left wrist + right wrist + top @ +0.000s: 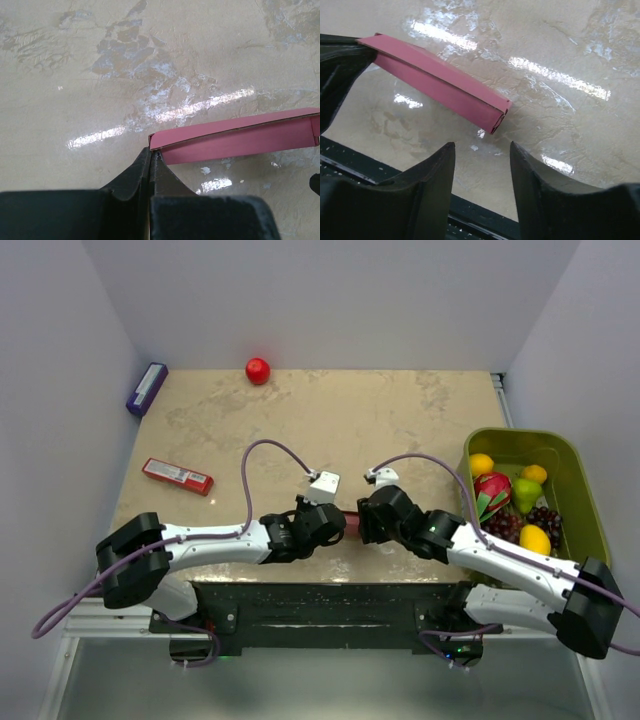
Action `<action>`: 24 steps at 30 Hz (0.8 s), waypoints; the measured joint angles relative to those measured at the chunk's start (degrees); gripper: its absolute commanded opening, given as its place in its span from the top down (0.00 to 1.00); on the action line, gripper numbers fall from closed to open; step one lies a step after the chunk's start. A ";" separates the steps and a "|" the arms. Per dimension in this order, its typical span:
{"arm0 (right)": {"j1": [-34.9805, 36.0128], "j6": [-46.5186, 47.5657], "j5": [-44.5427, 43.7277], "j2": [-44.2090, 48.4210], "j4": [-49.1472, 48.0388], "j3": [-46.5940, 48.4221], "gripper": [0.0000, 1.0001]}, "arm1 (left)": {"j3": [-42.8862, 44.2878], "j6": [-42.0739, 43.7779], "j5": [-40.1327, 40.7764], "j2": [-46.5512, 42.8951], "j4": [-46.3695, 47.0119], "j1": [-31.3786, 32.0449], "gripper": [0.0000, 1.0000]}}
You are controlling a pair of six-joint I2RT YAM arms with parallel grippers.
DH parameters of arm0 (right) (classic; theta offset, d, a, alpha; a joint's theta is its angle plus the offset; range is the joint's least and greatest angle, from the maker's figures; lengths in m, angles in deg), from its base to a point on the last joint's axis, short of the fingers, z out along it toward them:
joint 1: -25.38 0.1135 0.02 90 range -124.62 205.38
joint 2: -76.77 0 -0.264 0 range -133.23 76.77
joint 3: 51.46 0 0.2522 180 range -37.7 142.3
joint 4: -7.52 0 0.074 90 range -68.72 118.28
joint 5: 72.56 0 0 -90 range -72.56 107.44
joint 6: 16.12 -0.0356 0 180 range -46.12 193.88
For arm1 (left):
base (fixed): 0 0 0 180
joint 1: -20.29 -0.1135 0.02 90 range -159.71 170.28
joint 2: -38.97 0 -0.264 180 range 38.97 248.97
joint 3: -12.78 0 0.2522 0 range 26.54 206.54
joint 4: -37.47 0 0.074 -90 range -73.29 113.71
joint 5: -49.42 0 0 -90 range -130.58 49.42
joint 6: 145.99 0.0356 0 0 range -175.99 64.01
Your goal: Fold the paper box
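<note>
Paper box (235,137): one end is pinched by left gripper (151,154); right gripper (481,147), parted and empty, is best centred on the free end.

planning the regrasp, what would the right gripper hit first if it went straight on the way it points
Probably the free end of the pink paper box, just ahead of the open right gripper, though depth is unclear.

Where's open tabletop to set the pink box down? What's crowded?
Widest bare patch: table middle, bordered by the red ball at the back, green bin on the right, red packet on the left. Crowded: near edge, where left tool and right tool meet at the paper box.
</note>
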 measured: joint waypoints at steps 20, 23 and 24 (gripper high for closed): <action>-0.02 -1.66 -7.19 -3.76 -3.67 -0.72 0.73 | -0.48 -0.02 -0.42 -0.74 -0.20 0.02 1.00; -0.02 -1.68 -7.54 -4.55 -3.96 -0.72 0.80 | -0.52 -0.02 -0.52 -0.79 -0.17 0.02 1.00; -0.02 -1.66 -7.56 -4.74 -4.28 -0.72 0.82 | -0.52 -0.02 -0.55 -0.79 -0.17 0.02 1.00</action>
